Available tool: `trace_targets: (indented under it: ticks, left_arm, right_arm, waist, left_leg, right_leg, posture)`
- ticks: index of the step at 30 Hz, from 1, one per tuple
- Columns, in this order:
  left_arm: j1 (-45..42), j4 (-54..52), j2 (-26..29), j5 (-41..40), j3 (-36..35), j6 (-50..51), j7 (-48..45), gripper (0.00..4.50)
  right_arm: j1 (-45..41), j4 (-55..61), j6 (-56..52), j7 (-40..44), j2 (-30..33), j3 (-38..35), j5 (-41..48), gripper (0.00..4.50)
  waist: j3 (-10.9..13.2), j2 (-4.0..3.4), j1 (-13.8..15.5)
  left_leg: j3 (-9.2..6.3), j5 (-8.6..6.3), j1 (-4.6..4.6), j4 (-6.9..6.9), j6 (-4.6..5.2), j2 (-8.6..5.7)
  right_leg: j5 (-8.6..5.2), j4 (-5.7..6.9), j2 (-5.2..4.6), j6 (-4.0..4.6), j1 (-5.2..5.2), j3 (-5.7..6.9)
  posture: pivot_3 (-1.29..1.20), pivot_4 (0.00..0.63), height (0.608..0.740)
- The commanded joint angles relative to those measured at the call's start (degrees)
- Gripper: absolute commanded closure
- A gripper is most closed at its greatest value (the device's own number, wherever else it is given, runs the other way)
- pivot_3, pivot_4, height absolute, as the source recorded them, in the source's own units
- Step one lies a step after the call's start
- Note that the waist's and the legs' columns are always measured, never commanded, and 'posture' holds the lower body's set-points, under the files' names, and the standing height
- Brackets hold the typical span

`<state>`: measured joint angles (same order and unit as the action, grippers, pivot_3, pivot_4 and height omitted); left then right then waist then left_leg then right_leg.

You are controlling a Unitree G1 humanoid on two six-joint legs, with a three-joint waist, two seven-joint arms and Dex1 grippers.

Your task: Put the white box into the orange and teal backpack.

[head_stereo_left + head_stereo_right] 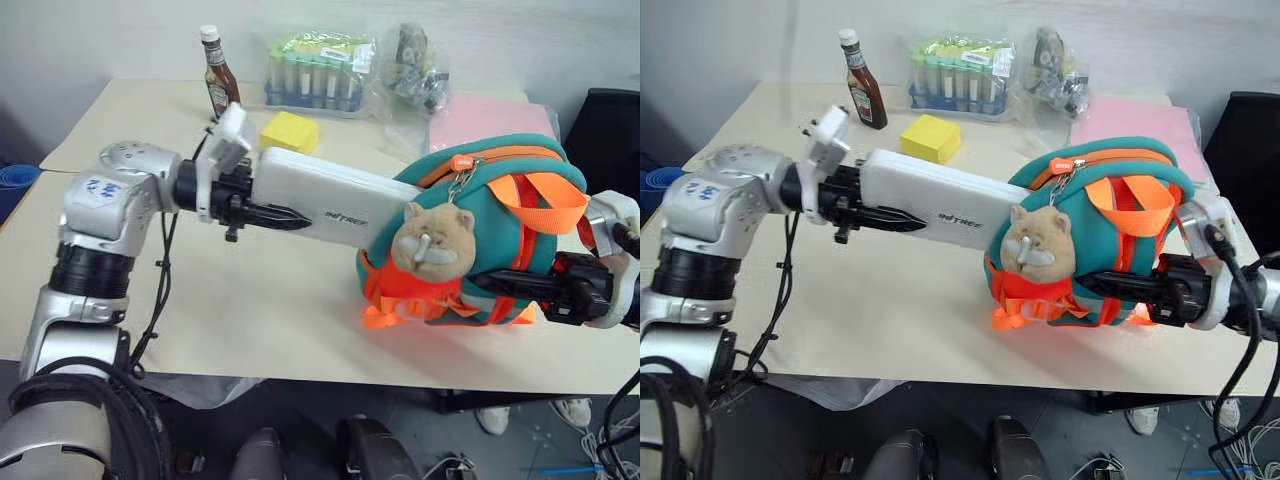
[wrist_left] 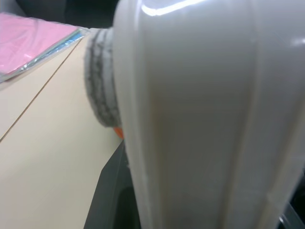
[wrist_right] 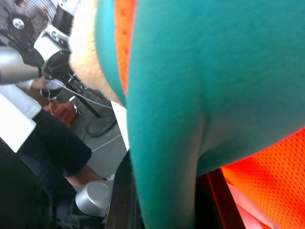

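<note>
1 smooth, flat white box (image 1: 320, 196) enters soft orange and teal backpack (image 1: 500, 215).

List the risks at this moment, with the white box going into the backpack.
1. The left gripper holds the white box by its outer end only, so the long box could lever loose if its far end catches.
2. The box's far end sits behind the plush toy at the orange and teal backpack; it may snag on the toy or the zipper band.
3. The right gripper holds the backpack off the table; a push from the box could swing or tug it free.
</note>
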<state>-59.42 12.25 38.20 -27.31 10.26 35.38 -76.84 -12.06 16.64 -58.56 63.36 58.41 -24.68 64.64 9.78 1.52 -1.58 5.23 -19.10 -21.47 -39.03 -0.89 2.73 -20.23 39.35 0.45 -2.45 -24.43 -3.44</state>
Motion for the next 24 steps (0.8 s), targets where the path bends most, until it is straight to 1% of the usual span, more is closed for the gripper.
trace_targets:
  ticks: [1, 4, 7, 10, 12, 14, 15, 18, 19, 22, 23, 24]
  left_arm:
    - [-3.86, 1.67, -4.61, 3.17, 2.69, -4.05, -0.71, 3.17]
    - [-6.65, 5.41, -13.52, 8.58, 6.34, -7.68, 5.22, 3.17]
    - [-7.12, 7.29, -20.57, 13.8, 9.15, -9.68, 11.25, 3.17]
    - [-6.7, 7.37, -25.68, 16.32, 10.34, -9.69, 15.3, 3.17]
    - [-6.42, 6.64, -26.88, 17.45, 10.45, -9.63, 16.73, 3.17]
    - [-6.12, 5.56, -25.32, 16.98, 8.57, -8.28, 16.29, 2.48]
    - [-5.85, 4.98, -23.76, 16.68, 7.63, -7.91, 15.6, 2.28]
    - [-4.71, 3.09, -18.53, 16.59, 5.11, -7.89, 14.73, 1.4]
    - [-3.97, 1.85, -16.54, 15.91, 3.88, -7.54, 14.05, 1.17]
    - [-0.97, -3.17, -10.26, 10.68, -0.39, -4.09, 9.03, 0.25]
    - [0.01, -4.59, -8.06, 8.73, -1.63, -2.61, 6.88, 0.01]
    - [1.06, -6.08, -5.3, 6.61, -3.07, -1.28, 4.03, 0.01]
  right_arm:
    - [-0.91, 1.93, 2.69, 0.65, -0.44, 1.21, -1.47, 4.48]
    - [-2.02, 3.09, 3.92, -0.43, -1.6, 3.19, -2.24, 4.48]
    - [-3.17, 3.49, 4.36, -2.07, -2.98, 4.04, -2.56, 4.48]
    - [-3.2, 4.14, 4.75, -3.22, -3.88, 4.52, -2.83, 4.48]
    - [-3.07, 4.56, 5.05, -4.15, -4.42, 4.88, -3.26, 4.48]
    - [-2.86, 4.79, 4.94, -4.88, -4.81, 4.71, -3.35, 4.5]
    - [-2.63, 4.93, 4.84, -5.13, -4.95, 4.45, -3.23, 4.5]
    - [-1.81, 5.54, 4.75, -5.73, -5.24, 3.96, -2.91, 4.5]
    - [-1.56, 5.73, 4.77, -6.07, -5.37, 3.89, -2.84, 4.5]
    - [-1.06, 6.01, 4.81, -7.13, -5.77, 3.74, -2.58, 4.5]
    - [-0.96, 6.1, 4.84, -7.38, -5.83, 3.75, -2.46, 4.5]
    - [-0.93, 6.24, 4.81, -7.56, -5.83, 3.77, -2.28, 4.5]
  waist:
    - [0.0, 0.01, 0.0]
    - [0.01, 0.02, 0.16]
    - [0.01, 0.02, 0.16]
    - [0.04, 0.07, -0.29]
    - [0.05, 0.07, -0.27]
    - [0.05, 0.07, -0.34]
    - [0.05, 0.06, -0.47]
    - [0.05, 0.06, -0.72]
    - [0.05, 0.06, -0.77]
    - [0.05, 0.05, -0.73]
    - [0.05, 0.05, -0.68]
    - [0.05, 0.05, -0.55]
  left_leg:
    - [0.0, -0.01, -0.02, -0.01, 0.01, 0.0]
    - [-0.01, -0.01, -0.03, -0.03, 0.02, 0.01]
    - [-0.01, -0.05, -0.07, -0.07, 0.1, -0.02]
    - [0.03, -0.06, -0.09, -0.03, 0.12, -0.02]
    - [0.0, -0.06, -0.05, 0.02, 0.12, -0.02]
    - [-0.01, -0.04, 0.01, 0.02, 0.08, 0.0]
    - [0.0, -0.02, 0.03, 0.03, 0.05, 0.0]
    - [0.0, 0.0, 0.08, 0.06, 0.01, 0.02]
    - [0.0, 0.01, 0.08, 0.08, -0.01, 0.03]
    - [-0.01, 0.03, 0.09, 0.08, -0.04, 0.06]
    - [-0.02, 0.03, 0.09, 0.06, -0.04, 0.07]
    - [-0.02, 0.03, 0.09, 0.05, -0.04, 0.06]
  right_leg:
    - [0.0, 0.0, 0.0, 0.0, -0.01, 0.0]
    - [0.0, 0.0, 0.0, 0.0, -0.02, 0.0]
    - [0.03, -0.05, 0.0, -0.05, 0.0, -0.03]
    - [0.03, -0.06, 0.03, -0.06, -0.08, -0.1]
    - [0.03, 0.03, 0.09, -0.06, -0.12, -0.2]
    - [0.03, 0.08, 0.12, -0.06, -0.12, -0.2]
    - [0.03, 0.12, 0.13, -0.06, -0.12, -0.22]
    - [0.03, 0.16, 0.15, -0.06, -0.11, -0.23]
    - [0.03, 0.15, 0.15, -0.06, -0.11, -0.23]
    - [0.03, 0.16, 0.13, -0.05, -0.1, -0.19]
    - [0.03, 0.16, 0.11, -0.05, -0.1, -0.19]
    - [0.03, 0.16, 0.09, -0.05, -0.09, -0.18]
  posture:
    - [0.0, 0.15, 0.74]
    - [0.0, 0.15, 0.74]
    - [0.0, 0.15, 0.74]
    - [0.0, 0.15, 0.74]
    - [0.0, 0.15, 0.74]
    - [0.0, 0.15, 0.74]
    - [0.0, 0.15, 0.74]
    - [0.0, 0.15, 0.74]
    - [0.0, 0.15, 0.74]
    - [0.0, 0.15, 0.74]
    - [0.0, 0.15, 0.74]
    - [0.0, 0.15, 0.74]
